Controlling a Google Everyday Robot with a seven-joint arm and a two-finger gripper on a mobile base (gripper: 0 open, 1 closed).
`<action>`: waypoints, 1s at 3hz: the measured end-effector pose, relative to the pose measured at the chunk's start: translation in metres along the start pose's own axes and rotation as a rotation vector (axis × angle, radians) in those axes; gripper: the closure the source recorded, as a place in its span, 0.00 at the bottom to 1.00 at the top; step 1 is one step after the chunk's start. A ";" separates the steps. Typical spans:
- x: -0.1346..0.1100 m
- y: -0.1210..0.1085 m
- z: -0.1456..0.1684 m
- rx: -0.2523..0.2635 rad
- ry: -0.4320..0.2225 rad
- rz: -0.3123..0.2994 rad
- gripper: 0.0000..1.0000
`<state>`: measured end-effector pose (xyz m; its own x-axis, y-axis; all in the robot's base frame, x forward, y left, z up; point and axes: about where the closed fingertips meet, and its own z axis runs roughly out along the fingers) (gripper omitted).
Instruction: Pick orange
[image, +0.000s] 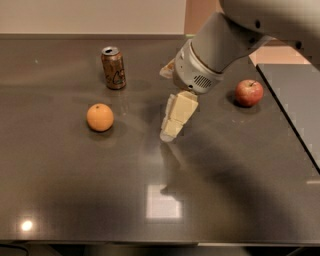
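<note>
The orange (100, 117), round and plain, sits on the dark table (75, 200) at the left of centre. My gripper (169, 107) hangs above the table's middle, to the right of the orange and apart from it. Its cream fingers (177, 116) stand apart with nothing between them, one pointing down toward the table and the other showing behind the wrist. The grey arm comes in from the upper right.
A brown drink can (113, 67) stands upright behind the orange. A red apple (249, 92) sits at the right, beyond the arm. A darker panel (295, 100) borders the table's right side. The table's front edge runs along the bottom.
</note>
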<state>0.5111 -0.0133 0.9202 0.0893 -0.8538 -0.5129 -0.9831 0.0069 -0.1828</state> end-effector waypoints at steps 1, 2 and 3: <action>-0.021 -0.008 0.033 -0.030 -0.021 -0.004 0.00; -0.041 -0.013 0.060 -0.058 -0.038 -0.007 0.00; -0.060 -0.013 0.083 -0.090 -0.056 -0.019 0.00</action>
<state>0.5323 0.0810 0.8837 0.1146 -0.8230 -0.5563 -0.9913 -0.0582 -0.1182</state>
